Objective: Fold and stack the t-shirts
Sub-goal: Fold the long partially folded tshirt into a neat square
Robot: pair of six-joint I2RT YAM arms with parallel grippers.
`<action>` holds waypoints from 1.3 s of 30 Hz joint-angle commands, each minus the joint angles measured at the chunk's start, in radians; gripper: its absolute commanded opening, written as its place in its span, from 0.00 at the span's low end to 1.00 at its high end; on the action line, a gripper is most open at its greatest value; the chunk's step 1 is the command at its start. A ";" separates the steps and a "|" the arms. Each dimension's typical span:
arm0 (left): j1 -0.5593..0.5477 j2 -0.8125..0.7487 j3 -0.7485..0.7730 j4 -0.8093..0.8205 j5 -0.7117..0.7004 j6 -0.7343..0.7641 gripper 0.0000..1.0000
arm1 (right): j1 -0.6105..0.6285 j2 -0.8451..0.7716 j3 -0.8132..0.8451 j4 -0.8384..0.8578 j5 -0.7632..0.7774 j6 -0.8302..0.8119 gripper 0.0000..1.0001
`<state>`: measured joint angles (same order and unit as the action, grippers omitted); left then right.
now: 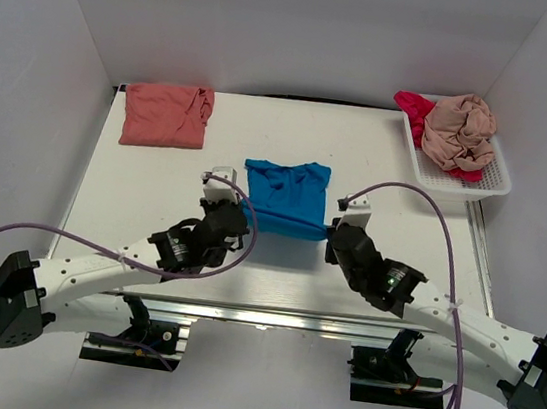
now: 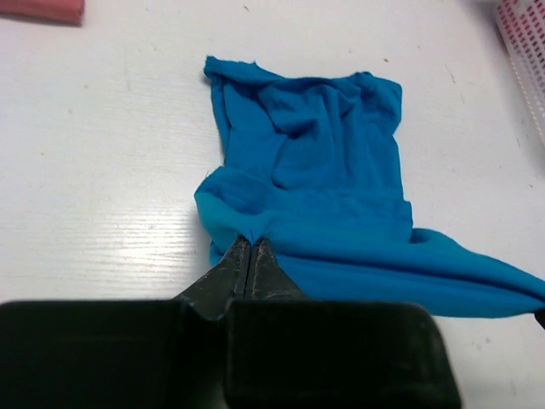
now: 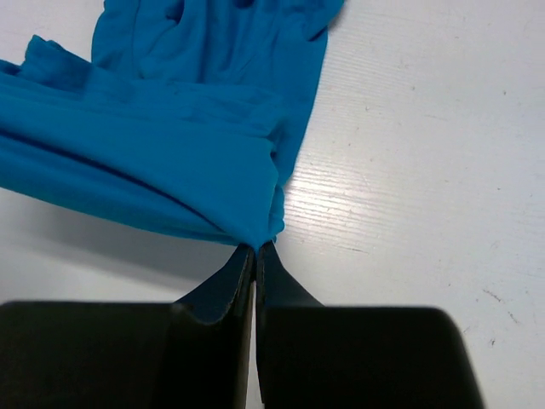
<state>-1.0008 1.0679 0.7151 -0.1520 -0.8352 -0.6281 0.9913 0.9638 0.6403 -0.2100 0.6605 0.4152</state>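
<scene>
Blue t-shirt (image 1: 285, 196) between 2 low arms (image 1: 104, 268)

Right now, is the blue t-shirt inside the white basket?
No, the blue t-shirt lies on the table, apart from the white basket.

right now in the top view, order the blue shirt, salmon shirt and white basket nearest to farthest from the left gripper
1. blue t-shirt, table centre, its near-left corner pinched by the left gripper
2. salmon t-shirt, far left
3. white basket, far right
</scene>
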 commanded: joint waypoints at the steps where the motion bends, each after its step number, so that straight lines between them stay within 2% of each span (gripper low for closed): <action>1: 0.002 0.033 0.084 -0.055 -0.134 0.053 0.00 | 0.000 0.030 0.056 0.020 0.096 -0.036 0.00; 8: 0.001 0.228 0.179 0.063 -0.203 0.119 0.00 | -0.023 0.165 0.142 0.191 0.154 -0.177 0.00; 12: 0.004 0.366 0.273 0.074 -0.266 0.166 0.00 | -0.115 0.249 0.194 0.264 0.114 -0.228 0.00; 19: 0.109 0.402 0.317 0.183 -0.159 0.200 0.00 | -0.249 0.348 0.252 0.300 0.044 -0.269 0.00; 24: 0.129 0.443 0.392 0.198 -0.232 0.312 0.00 | -0.287 0.423 0.260 0.333 -0.004 -0.266 0.00; 27: 0.149 0.457 0.397 0.219 -0.214 0.329 0.00 | -0.299 0.467 0.283 0.348 -0.019 -0.274 0.00; 33: 0.205 0.501 0.399 0.246 -0.170 0.307 0.00 | -0.341 0.596 0.406 0.363 -0.042 -0.318 0.00; 39: 0.238 0.550 0.414 0.298 -0.159 0.349 0.00 | -0.384 0.687 0.542 0.356 -0.076 -0.334 0.00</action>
<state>-0.7876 1.6230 1.0821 0.1081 -0.9787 -0.3122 0.6392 1.6413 1.1095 0.1150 0.5697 0.1143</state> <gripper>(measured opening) 0.025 0.012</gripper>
